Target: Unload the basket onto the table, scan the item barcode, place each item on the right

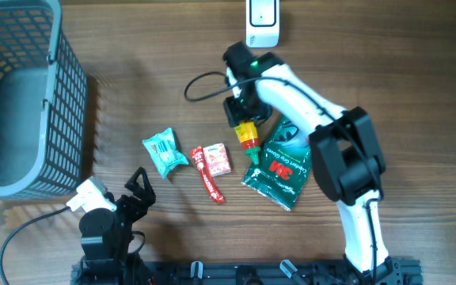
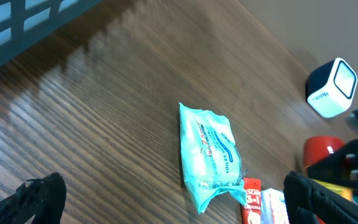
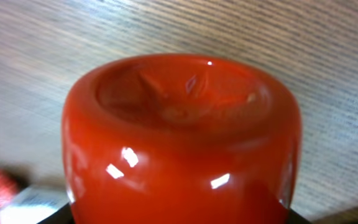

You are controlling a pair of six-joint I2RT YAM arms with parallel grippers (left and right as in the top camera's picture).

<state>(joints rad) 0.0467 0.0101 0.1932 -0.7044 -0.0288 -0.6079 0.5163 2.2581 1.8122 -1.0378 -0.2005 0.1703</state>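
Overhead, reading from the left, the grey basket (image 1: 71, 87) is standing at the table's (image 1: 402, 63) edge, and just below it I am holding my left gripper (image 1: 139, 194) idle with its fingers spread wide apart and nothing between them. Next come the teal packet (image 1: 165, 153), the red stick sachet (image 1: 209, 182) and the small red and white box (image 1: 217, 158), all lying loose. Right of the box I am holding my right gripper (image 1: 242, 111) over the base end of the bottle (image 1: 250, 141), which is tilted with its base raised and its cap end pointing at the green packet (image 1: 279, 168). My jaws are gripping it, and the right wrist view is showing only its glossy red base, filling the frame. The white scanner (image 1: 262, 20) is sitting at the far edge, above my arm and apart from the bottle. I am judging the task as barely begun: an item is being picked, but no barcode is facing the scanner, so turning and presenting are still left. The bottle is looking small and shiny, red with a yellow band and a green cap, and I am seeing no barcode on any side in view.
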